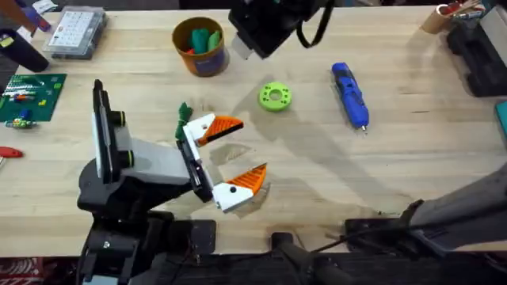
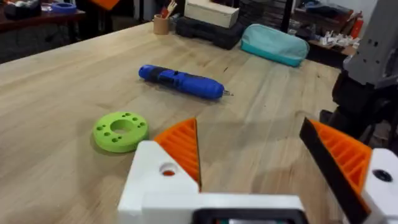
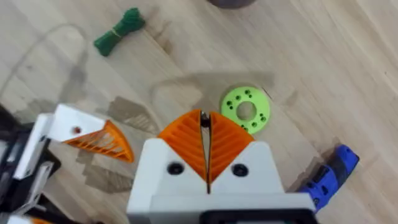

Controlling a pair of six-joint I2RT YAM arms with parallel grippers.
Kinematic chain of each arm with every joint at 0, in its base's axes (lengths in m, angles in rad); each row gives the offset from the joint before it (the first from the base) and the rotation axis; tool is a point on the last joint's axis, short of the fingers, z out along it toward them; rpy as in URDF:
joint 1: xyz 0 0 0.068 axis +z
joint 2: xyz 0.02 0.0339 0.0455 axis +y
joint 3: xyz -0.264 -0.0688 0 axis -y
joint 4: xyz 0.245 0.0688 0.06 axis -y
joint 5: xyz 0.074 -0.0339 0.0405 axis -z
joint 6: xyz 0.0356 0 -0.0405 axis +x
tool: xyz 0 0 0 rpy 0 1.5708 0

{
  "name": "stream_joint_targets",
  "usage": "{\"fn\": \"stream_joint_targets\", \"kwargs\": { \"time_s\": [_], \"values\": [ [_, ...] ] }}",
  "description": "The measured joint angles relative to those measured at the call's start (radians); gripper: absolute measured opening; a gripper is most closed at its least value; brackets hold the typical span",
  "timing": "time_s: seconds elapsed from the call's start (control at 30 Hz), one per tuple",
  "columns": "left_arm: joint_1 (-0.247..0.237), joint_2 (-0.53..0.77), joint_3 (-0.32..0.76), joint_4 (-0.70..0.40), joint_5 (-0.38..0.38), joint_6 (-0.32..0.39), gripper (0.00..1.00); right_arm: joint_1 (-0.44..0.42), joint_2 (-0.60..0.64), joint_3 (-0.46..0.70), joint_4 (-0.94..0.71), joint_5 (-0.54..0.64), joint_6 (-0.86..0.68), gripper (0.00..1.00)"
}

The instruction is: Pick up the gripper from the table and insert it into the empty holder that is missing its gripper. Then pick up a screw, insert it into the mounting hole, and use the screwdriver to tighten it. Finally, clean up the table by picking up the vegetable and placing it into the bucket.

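Observation:
My left gripper [image 1: 238,154] stands open low over the table's middle, its white fingers with orange pads [image 2: 180,149] spread wide around nothing. A green vegetable [image 1: 184,111] lies just beyond its far finger, also seen as a small green bundle [image 3: 118,31]. The orange-brown bucket [image 1: 202,46] at the back holds green pieces. The blue screwdriver [image 1: 349,93] lies to the right, next to a lime-green disc [image 1: 275,96]. My right gripper [image 3: 204,134] hangs high above the disc [image 3: 245,110], shut, pads closed on a small dark screw. The gripper finger sits in its holder on my left gripper, its mounting hole empty.
A clear compartment box [image 1: 75,32] sits at the back left, with a green circuit board [image 1: 32,95] and a red-handled tool [image 1: 8,152] along the left edge. A black case [image 1: 479,55] and a teal pouch [image 2: 273,43] stand at the right.

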Motion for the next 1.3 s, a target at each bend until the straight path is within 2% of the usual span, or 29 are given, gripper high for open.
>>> {"fn": "stream_joint_targets", "kwargs": {
  "time_s": [0.1,0.13,0.23,0.73,0.93,1.3],
  "values": [
    [0.000,0.000,0.000,0.000,0.000,0.000,0.986,0.037,-0.030,0.000,-0.007,0.000,0.000,0.005],
    [0.000,0.000,0.000,0.000,0.000,0.000,0.986,0.080,-0.053,0.000,-0.011,0.000,0.000,0.005],
    [0.000,0.000,0.000,0.000,0.000,0.000,0.986,0.128,-0.067,0.000,-0.015,0.000,0.000,0.005],
    [0.000,0.000,0.000,0.000,0.000,0.000,0.986,0.328,-0.073,0.002,-0.035,-0.005,0.000,0.005],
    [0.000,0.000,0.000,0.000,0.000,0.000,0.986,0.366,-0.073,0.002,-0.036,-0.050,0.000,0.005],
    [0.000,0.000,0.000,0.000,0.000,0.000,0.986,0.364,-0.073,0.002,-0.038,-0.067,0.000,0.005]
  ]
}}
